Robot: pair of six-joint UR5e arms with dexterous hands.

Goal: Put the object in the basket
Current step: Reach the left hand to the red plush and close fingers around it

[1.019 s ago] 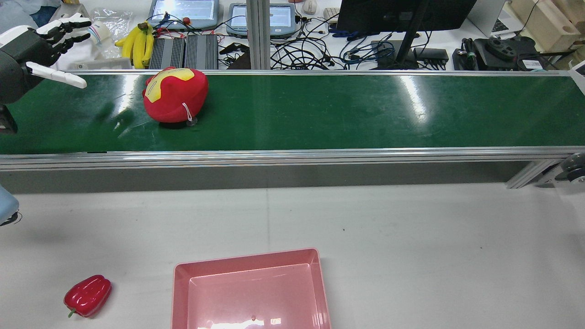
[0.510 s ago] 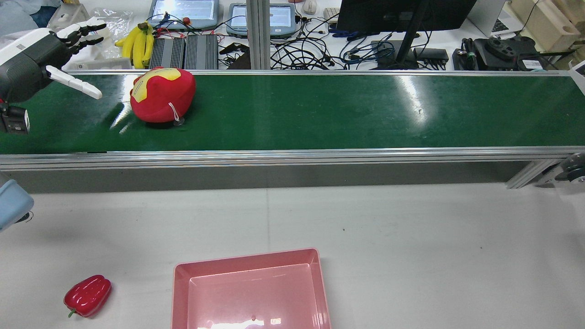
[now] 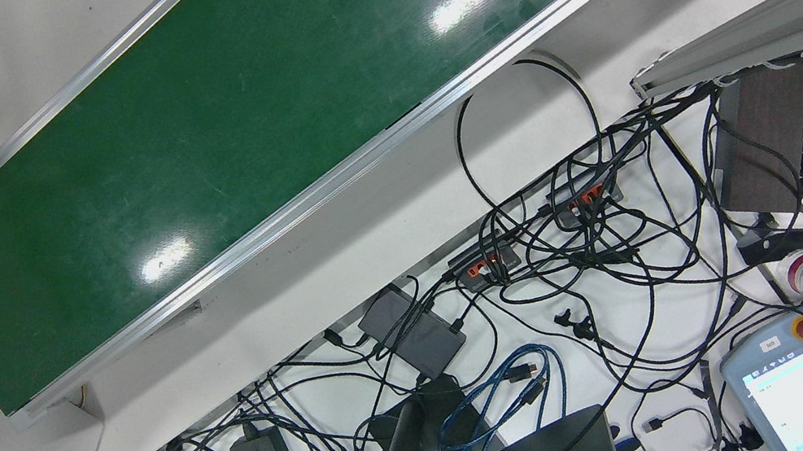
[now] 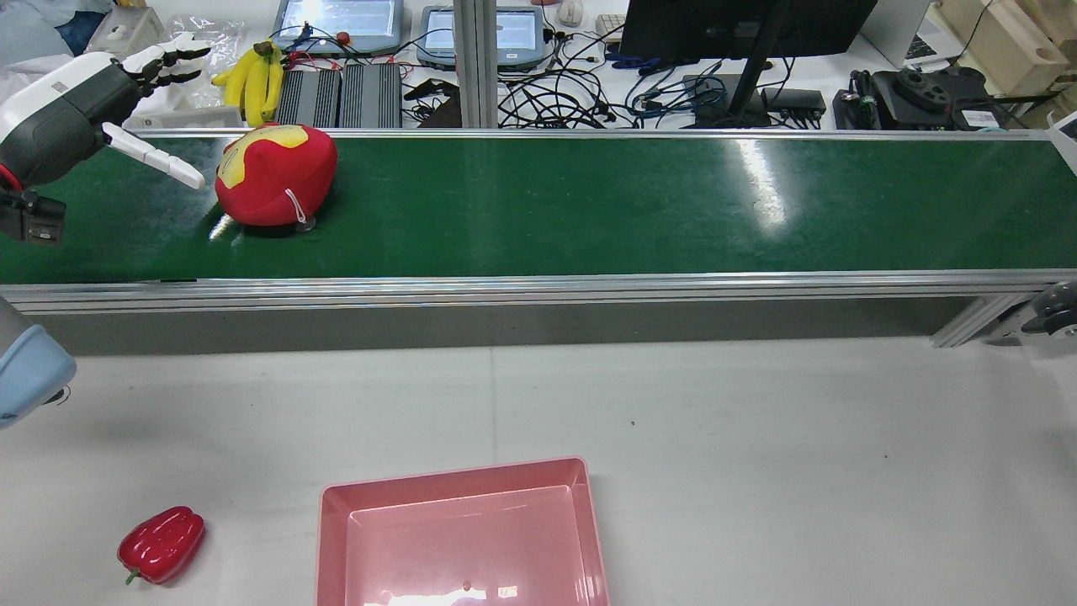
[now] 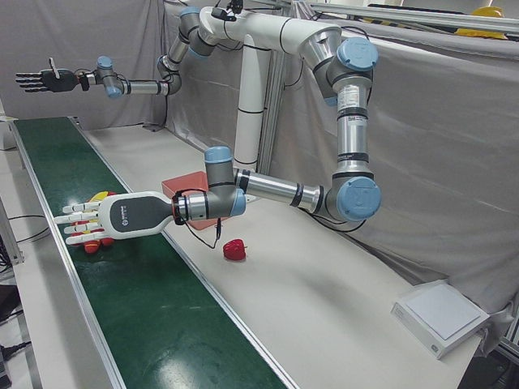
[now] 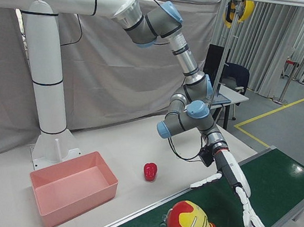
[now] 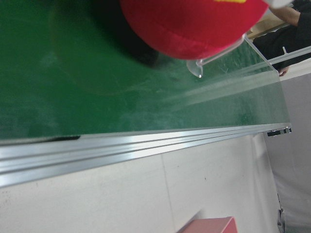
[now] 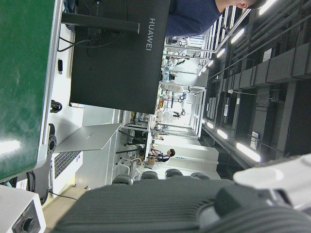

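1. One red and yellow plush toy (image 4: 273,174) with a round head lies on the green conveyor belt (image 4: 589,206), near its left end in the rear view.
2. One pink rectangular plastic basket (image 4: 461,539) sits on the white table (image 4: 757,463), well apart from the plush toy, with nothing in it.
3. One glossy red bell pepper (image 4: 161,544) lies on the table left of the basket in the rear view.
4. One bunch of yellow bananas (image 4: 252,80) lies on the cluttered desk beyond the belt.
5. The left hand (image 4: 126,101) reaches out level over the belt just beside the plush toy, fingers spread apart and holding nothing; whether it touches the toy cannot be told.
6. The right hand (image 5: 40,79) is held high above the far end of the belt in the left-front view, fingers extended and empty.
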